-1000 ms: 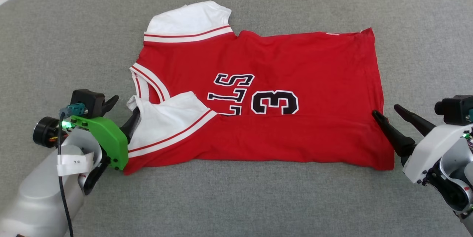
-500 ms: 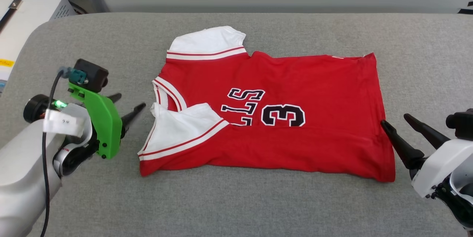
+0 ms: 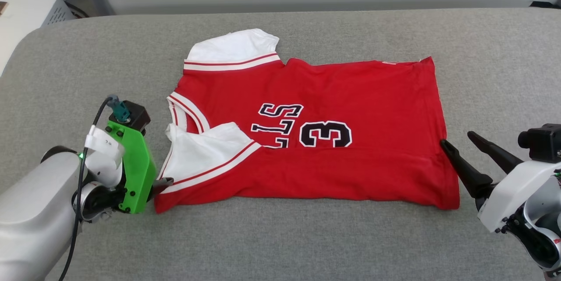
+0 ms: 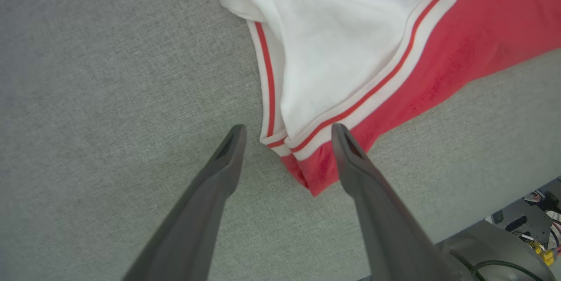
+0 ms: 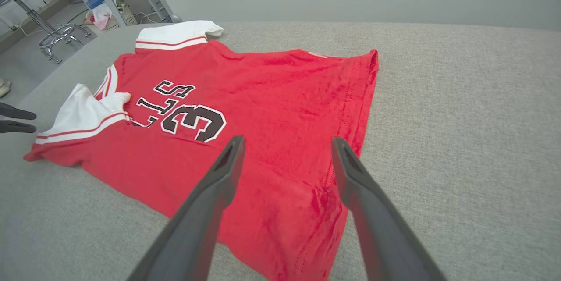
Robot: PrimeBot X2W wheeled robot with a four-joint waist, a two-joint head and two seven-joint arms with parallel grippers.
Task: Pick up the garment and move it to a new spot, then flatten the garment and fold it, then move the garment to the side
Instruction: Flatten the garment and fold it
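The garment (image 3: 307, 97), a red jersey with white sleeves, lies flat on the grey table with its collar to the left. Its near side is folded over, which cuts off the black lettering. My left gripper (image 3: 160, 184) is at the garment's near-left corner, mostly hidden behind its green mount. In the left wrist view this gripper (image 4: 288, 128) is open, and the striped sleeve trim and red corner of the garment (image 4: 460, 53) lie between the fingertips. My right gripper (image 3: 456, 138) stands open at the hem on the right. Its fingers (image 5: 288, 140) hover over the garment's (image 5: 263, 88) near-right part.
The grey padded table (image 3: 307, 237) stretches wide around the garment on all sides. White equipment (image 3: 26, 9) sits beyond the far-left corner. A stool (image 5: 48, 31) and table legs stand on the floor past the far-left edge.
The camera has shifted. My left gripper has moved from beside the collar down to the garment's near-left corner. The right gripper stays open at the hem, and the garment lies as before.
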